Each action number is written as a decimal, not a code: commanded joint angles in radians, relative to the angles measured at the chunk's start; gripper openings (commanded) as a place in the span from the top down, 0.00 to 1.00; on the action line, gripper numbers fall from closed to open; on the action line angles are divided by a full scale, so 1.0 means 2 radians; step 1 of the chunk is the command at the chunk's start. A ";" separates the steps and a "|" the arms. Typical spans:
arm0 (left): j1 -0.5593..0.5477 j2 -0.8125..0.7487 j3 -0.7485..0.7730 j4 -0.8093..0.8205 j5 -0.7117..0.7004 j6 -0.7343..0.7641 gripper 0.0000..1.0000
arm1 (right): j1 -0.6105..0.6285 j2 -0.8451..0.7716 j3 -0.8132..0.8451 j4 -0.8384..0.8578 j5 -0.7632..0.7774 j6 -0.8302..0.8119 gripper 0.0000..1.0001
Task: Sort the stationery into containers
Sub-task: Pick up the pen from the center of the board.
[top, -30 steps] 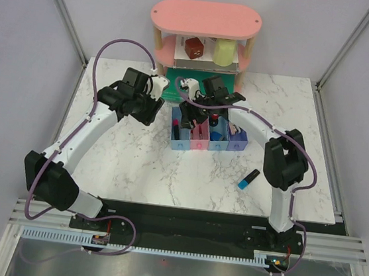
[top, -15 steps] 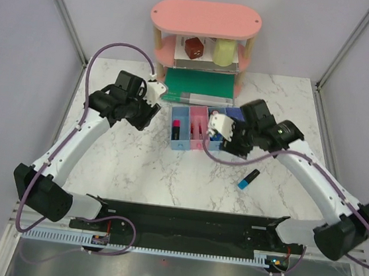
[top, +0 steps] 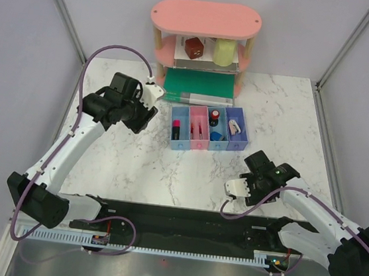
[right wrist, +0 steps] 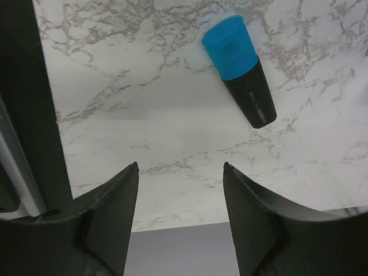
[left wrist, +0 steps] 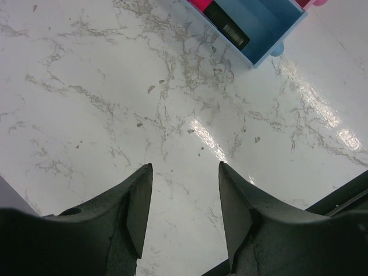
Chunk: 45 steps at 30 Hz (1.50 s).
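Left gripper (left wrist: 185,172) hangs with jaws parted, arm reaching forward. Right gripper (right wrist: 181,169) points down, jaws wide apart.

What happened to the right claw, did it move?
Yes. The right claw moved from over the row of bins toward the table's near edge.

Blue-ended highlighter (right wrist: 240,69) — hidden in top view.

Lab cell: aluminium-framed grey walls (top: 16,92) around a marble-look table (top: 135,162)
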 commanded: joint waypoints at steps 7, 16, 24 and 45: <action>-0.001 -0.033 -0.014 -0.018 -0.015 0.036 0.43 | 0.000 0.104 -0.001 0.135 0.000 -0.077 0.34; -0.001 -0.040 -0.024 -0.022 -0.034 0.048 0.43 | 0.000 0.154 -0.007 0.156 -0.051 -0.108 0.41; 0.001 -0.037 -0.018 -0.028 -0.037 0.050 0.43 | 0.002 0.193 -0.001 0.155 -0.062 -0.114 0.45; -0.001 -0.048 -0.007 -0.044 -0.051 0.058 0.42 | 0.006 0.182 0.040 0.116 -0.103 0.035 1.00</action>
